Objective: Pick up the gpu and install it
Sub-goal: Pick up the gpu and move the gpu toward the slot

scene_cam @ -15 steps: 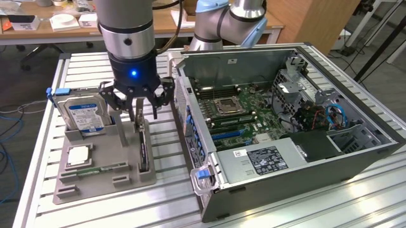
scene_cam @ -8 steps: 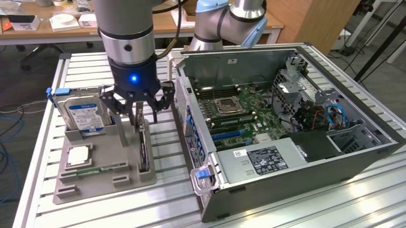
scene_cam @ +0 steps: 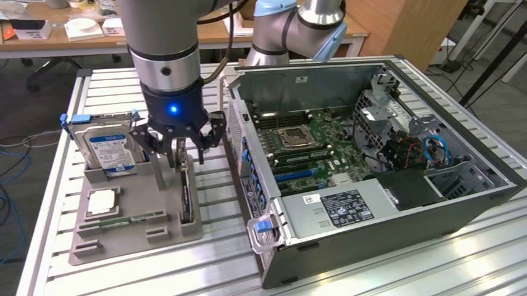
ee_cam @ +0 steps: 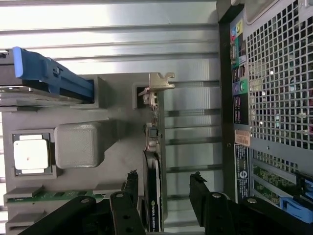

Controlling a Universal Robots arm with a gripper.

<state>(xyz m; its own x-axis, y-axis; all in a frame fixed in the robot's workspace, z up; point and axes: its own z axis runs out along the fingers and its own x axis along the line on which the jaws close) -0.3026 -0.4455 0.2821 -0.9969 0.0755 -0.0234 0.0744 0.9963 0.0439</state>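
Here, wrist view reveals end effector (ee_cam: 164,174) straddling the gpu (ee_cam: 152,166).

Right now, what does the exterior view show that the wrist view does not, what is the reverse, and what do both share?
Exterior view: the motherboard inside the open computer case, and the arm. Wrist view: the case's rear ports and the gpu's silvery bracket. Both: the gpu standing on edge in the grey holder, the open gripper straddling it, and the hard drive.
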